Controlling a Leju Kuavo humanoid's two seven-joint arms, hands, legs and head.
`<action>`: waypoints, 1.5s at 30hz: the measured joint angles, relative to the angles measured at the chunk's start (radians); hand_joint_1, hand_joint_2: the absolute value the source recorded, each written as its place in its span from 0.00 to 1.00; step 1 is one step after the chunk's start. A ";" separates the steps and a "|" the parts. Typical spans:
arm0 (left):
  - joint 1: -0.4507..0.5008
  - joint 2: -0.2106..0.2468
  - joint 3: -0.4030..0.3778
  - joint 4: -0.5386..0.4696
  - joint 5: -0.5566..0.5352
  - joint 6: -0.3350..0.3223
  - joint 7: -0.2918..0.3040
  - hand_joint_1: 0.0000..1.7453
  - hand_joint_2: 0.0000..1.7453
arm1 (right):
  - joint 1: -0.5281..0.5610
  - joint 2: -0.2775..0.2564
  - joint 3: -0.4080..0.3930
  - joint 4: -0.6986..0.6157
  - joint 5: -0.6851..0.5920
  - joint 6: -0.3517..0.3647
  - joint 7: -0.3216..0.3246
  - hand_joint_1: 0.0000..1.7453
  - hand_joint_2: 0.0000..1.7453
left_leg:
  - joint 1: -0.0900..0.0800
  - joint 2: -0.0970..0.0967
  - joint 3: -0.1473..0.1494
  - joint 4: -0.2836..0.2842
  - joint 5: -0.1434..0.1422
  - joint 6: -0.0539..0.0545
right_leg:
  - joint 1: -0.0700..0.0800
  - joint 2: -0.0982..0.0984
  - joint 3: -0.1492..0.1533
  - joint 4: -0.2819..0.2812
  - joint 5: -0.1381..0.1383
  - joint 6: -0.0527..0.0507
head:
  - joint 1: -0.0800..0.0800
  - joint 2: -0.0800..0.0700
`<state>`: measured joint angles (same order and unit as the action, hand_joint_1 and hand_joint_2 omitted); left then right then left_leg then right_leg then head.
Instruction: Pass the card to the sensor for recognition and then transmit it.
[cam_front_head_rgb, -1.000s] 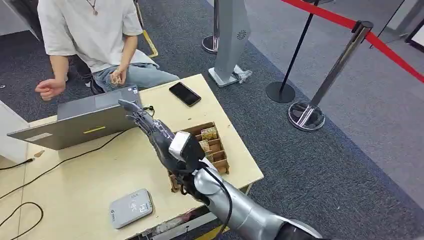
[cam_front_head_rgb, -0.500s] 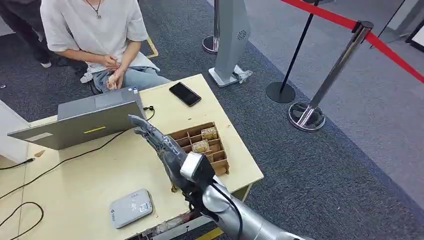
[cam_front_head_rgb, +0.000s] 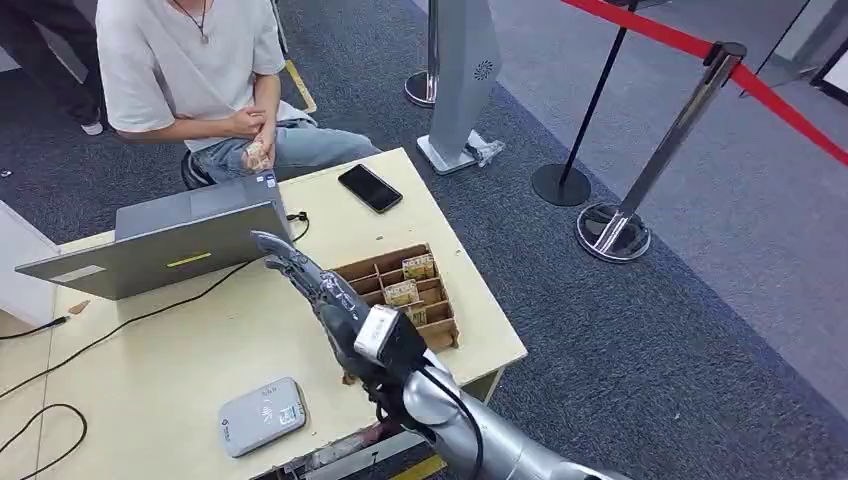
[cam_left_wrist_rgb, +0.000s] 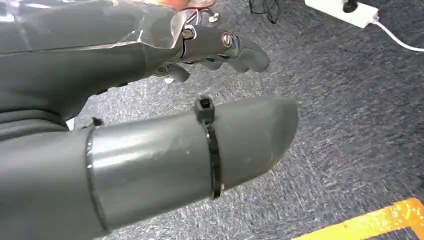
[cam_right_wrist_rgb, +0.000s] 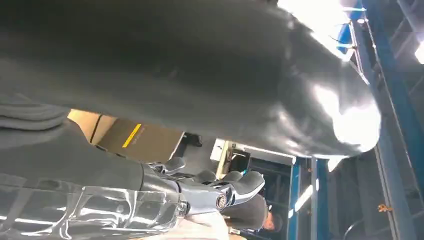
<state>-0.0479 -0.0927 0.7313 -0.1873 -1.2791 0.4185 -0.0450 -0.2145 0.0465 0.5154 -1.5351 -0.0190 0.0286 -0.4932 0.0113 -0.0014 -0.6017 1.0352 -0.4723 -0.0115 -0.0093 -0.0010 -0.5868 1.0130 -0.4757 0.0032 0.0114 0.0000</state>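
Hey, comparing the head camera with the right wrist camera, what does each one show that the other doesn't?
Head view alone: the card reader, the wooden card tray, a phone, the stanchions and grey carpet. Right wrist view alone: the thick grey thumb up close and blue framing with bright lights overhead. Shared: the right hand, open with fingers straight and holding nothing, the table, the laptop with its yellow stripe, and the seated person.

The right hand (cam_front_head_rgb: 318, 285) hides part of the wooden tray (cam_front_head_rgb: 437, 318); the cards (cam_front_head_rgb: 418, 267) inside are too small to read.
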 joint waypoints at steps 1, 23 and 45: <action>0.000 -0.002 0.000 0.000 0.003 0.000 0.000 0.00 0.00 | -0.002 0.000 0.002 0.000 0.029 -0.016 0.009 0.00 0.00 | 0.000 0.000 0.000 0.000 0.000 0.000 | 0.000 0.000 0.000 0.000 0.000 0.000 | 0.000 0.000; -0.002 -0.019 0.027 0.000 0.013 0.010 0.012 0.00 0.00 | -0.006 -0.058 0.026 0.034 0.846 -0.307 0.202 0.00 0.00 | 0.000 0.000 0.000 0.000 0.000 0.000 | 0.000 0.000 0.000 0.000 0.000 0.000 | 0.000 0.000; -0.001 -0.022 0.036 0.000 0.007 0.011 -0.023 0.00 0.00 | 0.084 -0.101 -0.024 0.034 1.158 -0.420 0.310 0.00 0.00 | 0.000 0.000 0.000 0.000 0.000 0.000 | 0.000 0.000 0.000 0.000 0.000 0.000 | 0.000 0.000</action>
<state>-0.0488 -0.1148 0.7675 -0.1873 -1.2718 0.4299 -0.0679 -0.1302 -0.0549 0.4917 -1.5011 1.1394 -0.3914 -0.1831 0.0113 -0.0013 -0.6015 1.0352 -0.4725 -0.0116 -0.0094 -0.0009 -0.5869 1.0128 -0.4757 0.0032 0.0114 0.0000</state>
